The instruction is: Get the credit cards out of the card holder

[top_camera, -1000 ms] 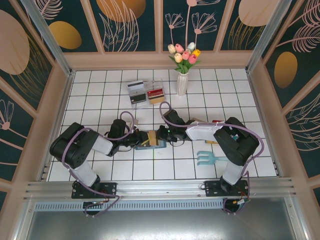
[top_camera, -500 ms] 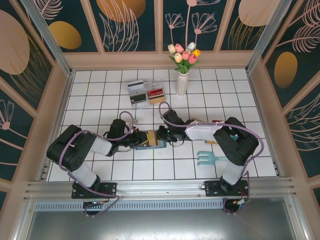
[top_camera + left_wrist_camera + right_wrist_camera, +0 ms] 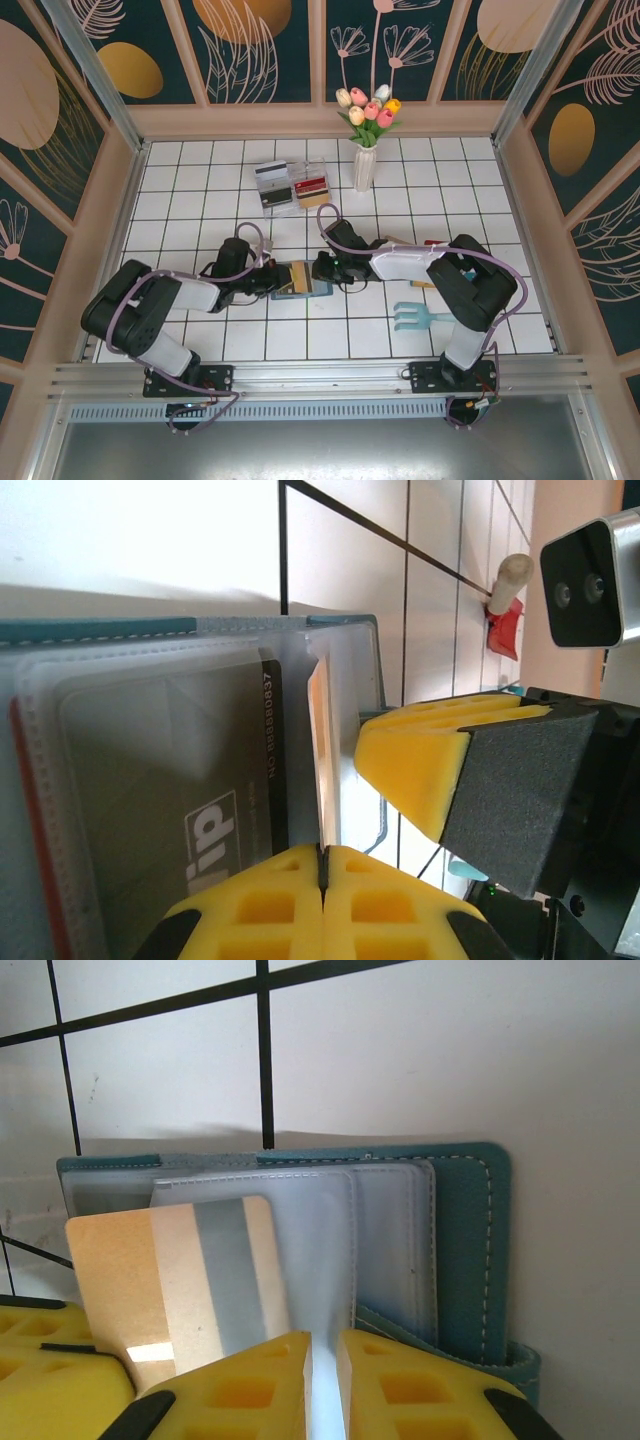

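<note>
The teal card holder (image 3: pixel 312 291) lies open on the tiles between my two grippers. A tan-gold credit card (image 3: pixel 298 274) with a grey stripe sticks partly out of its clear sleeves (image 3: pixel 180 1280). In the left wrist view that credit card (image 3: pixel 322 740) stands edge-on, and my left gripper (image 3: pixel 323 865) is shut on its near end. A grey credit card (image 3: pixel 170 770) sits inside a sleeve beside it. My right gripper (image 3: pixel 323 1370) is only partly shut, over a clear sleeve at the holder's (image 3: pixel 470 1250) near edge. From above, the left gripper (image 3: pixel 281 279) and right gripper (image 3: pixel 320 271) face each other across the holder.
At the back stand a clear tray (image 3: pixel 291 185) holding several cards and a white vase of tulips (image 3: pixel 365 165). A light-blue hand rake (image 3: pixel 422 317) lies at the right front. A red, wooden-handled tool (image 3: pixel 506 610) lies beyond the right arm. Wooden walls enclose the floor.
My left gripper has finished closing on the tan-gold card and its arm has drawn back to the left, sliding the card a little that way. The right gripper has held still.
</note>
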